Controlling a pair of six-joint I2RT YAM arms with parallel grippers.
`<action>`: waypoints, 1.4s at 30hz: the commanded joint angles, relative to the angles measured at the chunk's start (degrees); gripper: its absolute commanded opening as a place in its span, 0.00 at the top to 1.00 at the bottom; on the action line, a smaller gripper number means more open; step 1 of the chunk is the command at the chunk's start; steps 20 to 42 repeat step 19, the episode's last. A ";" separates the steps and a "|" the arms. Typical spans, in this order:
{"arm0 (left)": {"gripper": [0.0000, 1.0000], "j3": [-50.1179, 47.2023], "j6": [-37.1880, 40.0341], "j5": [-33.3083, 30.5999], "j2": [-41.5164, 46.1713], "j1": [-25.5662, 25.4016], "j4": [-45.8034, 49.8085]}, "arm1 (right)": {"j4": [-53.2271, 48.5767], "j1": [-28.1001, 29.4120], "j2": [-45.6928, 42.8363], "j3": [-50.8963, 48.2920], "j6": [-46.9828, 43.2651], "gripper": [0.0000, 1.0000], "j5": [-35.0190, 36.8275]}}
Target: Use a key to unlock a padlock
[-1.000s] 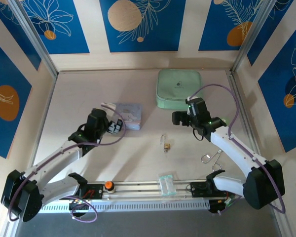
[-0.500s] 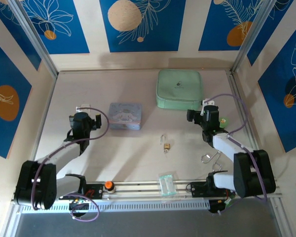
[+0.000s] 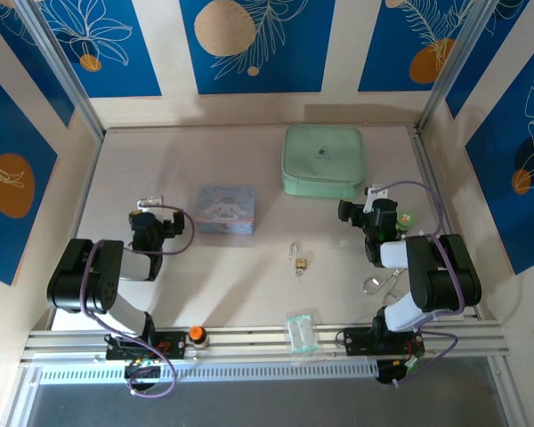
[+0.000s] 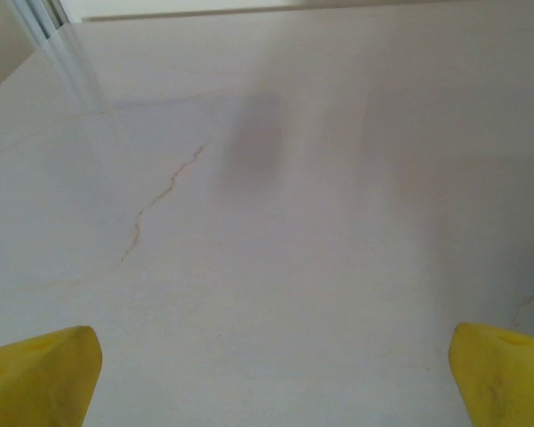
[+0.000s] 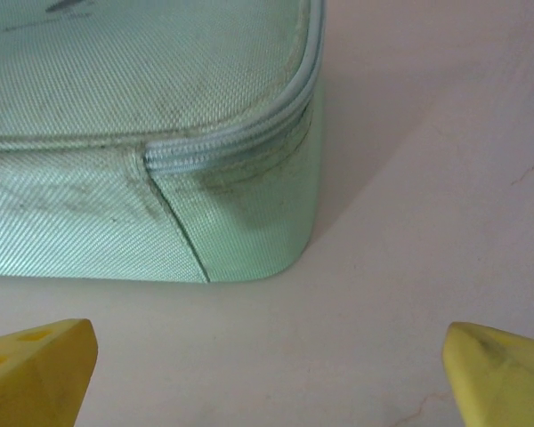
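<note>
Blue leaf-print wall panels [image 3: 258,44] box in a pale bench [image 3: 249,294].

From the top camera, we've got the padlock [image 3: 298,259] lying out in the open near the middle of the bench. It's in front of the blue cartoon box [image 3: 226,209] and the mint zip case [image 3: 322,158], and touching neither. Both arms are folded back. The left hand [image 3: 149,219] sits left of the box, and the right hand [image 3: 360,212] is just off the case's near right corner, with a pair of metal scissors closer in. The key is too small for us to pick out.

Left wrist: the left hand [image 4: 269,382] has its yellow fingertips [image 4: 44,374] spread wide over bare bench, gripping nothing.

Right wrist: the right hand [image 5: 267,369] is spread wide too, empty, and facing the case's corner [image 5: 116,116].
</note>
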State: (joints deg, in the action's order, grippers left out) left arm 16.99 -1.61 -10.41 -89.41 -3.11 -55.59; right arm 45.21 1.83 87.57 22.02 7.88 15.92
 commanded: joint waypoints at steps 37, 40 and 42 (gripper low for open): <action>0.01 3.05 2.14 -1.84 -0.32 -1.63 -1.27 | 3.15 -0.59 -0.57 0.82 -0.50 0.01 -2.74; 0.01 3.05 2.14 -1.84 -0.32 -1.63 -1.27 | 3.15 -0.59 -0.57 0.82 -0.50 0.01 -2.74; 0.01 3.05 2.14 -1.84 -0.32 -1.63 -1.27 | 3.15 -0.59 -0.57 0.82 -0.50 0.01 -2.74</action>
